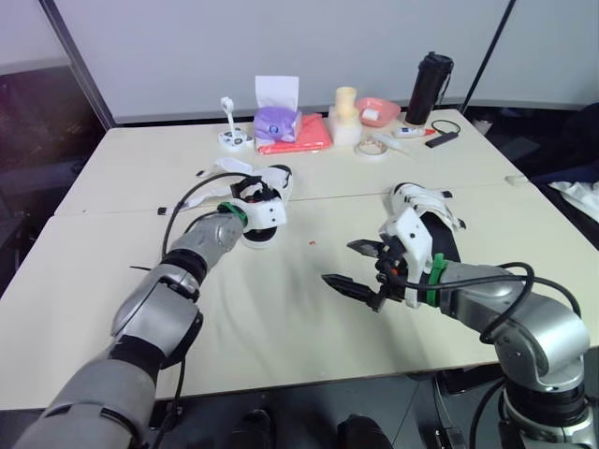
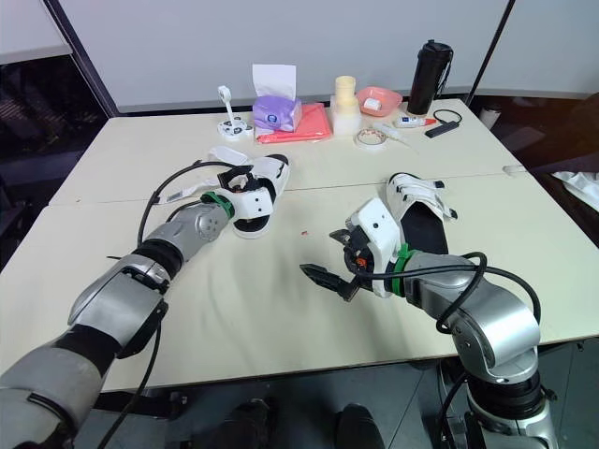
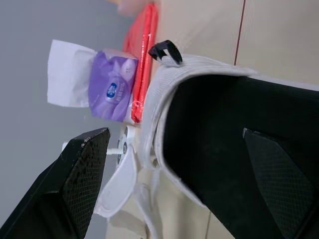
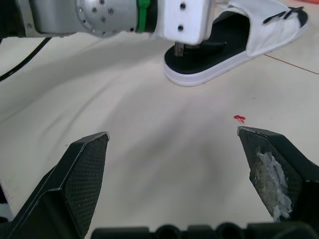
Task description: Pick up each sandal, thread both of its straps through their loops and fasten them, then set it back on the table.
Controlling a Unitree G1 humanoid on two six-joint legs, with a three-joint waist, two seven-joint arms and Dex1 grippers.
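Head stereo pair: set high, facing forward and down across the table [image 1: 281,309]. Both eyes share the whole scene, with a slight sideways offset.
Left wrist camera: very near the left sandal [image 3: 209,129], facing the table's far side, tissue pack [image 3: 112,87] beyond.
Right wrist camera: low over the tabletop, facing across it to the same sandal, which all views share.

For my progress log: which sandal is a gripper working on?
The left sandal; left gripper jaws straddle its side wall. The right sandal lies ungripped.
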